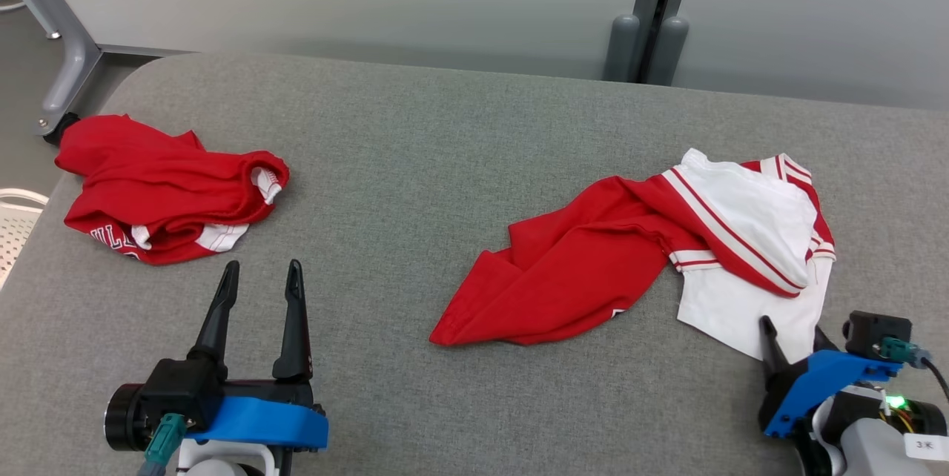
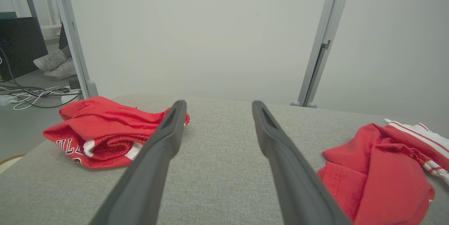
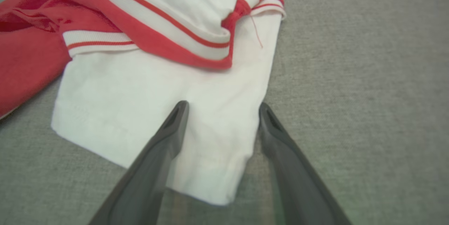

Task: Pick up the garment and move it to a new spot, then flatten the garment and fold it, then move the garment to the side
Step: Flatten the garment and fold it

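Observation:
A crumpled red and white garment [image 1: 645, 253] lies on the right half of the grey table [image 1: 445, 135]; its white sleeve [image 3: 168, 113] points toward me. My right gripper [image 1: 793, 331] stands open over that sleeve's near corner, fingers [image 3: 165, 148] spread above the white cloth, holding nothing. At the lower left my left gripper [image 1: 261, 272] is open and empty above bare table, with its fingers [image 2: 165, 141] pointing at the gap between the two piles. The garment [image 2: 379, 165] also appears at the right of the left wrist view.
A second bundled red garment [image 1: 163, 190] with white lettering lies at the table's left edge, also seen as a red bundle [image 2: 105, 130] in the left wrist view. Grey partition panels and a post [image 1: 652, 16] stand behind the table. A white basket [image 1: 15, 224] sits off the left edge.

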Controlling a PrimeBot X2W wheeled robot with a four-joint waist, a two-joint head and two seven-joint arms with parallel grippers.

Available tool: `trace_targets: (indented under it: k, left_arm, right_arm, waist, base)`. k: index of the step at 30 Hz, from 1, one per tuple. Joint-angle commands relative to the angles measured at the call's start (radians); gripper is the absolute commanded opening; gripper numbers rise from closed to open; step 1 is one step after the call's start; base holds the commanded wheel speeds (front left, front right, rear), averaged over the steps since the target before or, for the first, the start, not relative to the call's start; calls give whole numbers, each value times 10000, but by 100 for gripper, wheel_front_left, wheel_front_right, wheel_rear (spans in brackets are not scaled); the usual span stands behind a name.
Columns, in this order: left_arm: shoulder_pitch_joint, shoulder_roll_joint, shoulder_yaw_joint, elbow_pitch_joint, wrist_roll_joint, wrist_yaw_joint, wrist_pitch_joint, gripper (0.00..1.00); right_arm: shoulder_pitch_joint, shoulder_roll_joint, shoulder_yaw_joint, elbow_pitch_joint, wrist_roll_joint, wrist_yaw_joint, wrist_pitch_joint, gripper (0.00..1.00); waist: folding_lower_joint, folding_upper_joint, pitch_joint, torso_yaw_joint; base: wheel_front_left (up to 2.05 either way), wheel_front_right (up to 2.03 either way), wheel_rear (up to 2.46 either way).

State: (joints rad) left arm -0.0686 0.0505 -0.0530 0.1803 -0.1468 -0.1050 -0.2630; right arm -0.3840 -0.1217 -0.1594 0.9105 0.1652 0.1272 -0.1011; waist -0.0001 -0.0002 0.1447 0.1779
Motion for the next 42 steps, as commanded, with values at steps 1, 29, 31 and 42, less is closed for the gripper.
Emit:
trace_targets:
  k: [1, 29, 31, 42]
  left_arm:
    - [-148, -5, -3, -6, 66, 37, -26, 100]
    - [470, -4, -26, 64, 96, -3, -26, 100]
    - [491, -2, -22, 79, 84, -13, -26, 100]
    - [667, -1, 9, 124, 59, -43, -26, 100]
  right_arm:
    - [89, 418, 295, 350, 71, 69, 76, 100]
    - [4345, -1188, 2139, -4406, 1755, 38, -1161, 0]
    - [4984, -1260, 1938, -5107, 1728, 38, -792, 0]
    - [6638, -792, 513, -7752, 1328, 36, 247, 100]
  waist:
    - [1, 2, -2, -15]
    - [1, 2, -1048, -811]
    - [1, 2, -1068, -849]
    - [1, 2, -1265, -967]
  base:
    - [0, 0, 0]
    - [0, 0, 0]
    - [0, 0, 0]
    - [0, 0, 0]
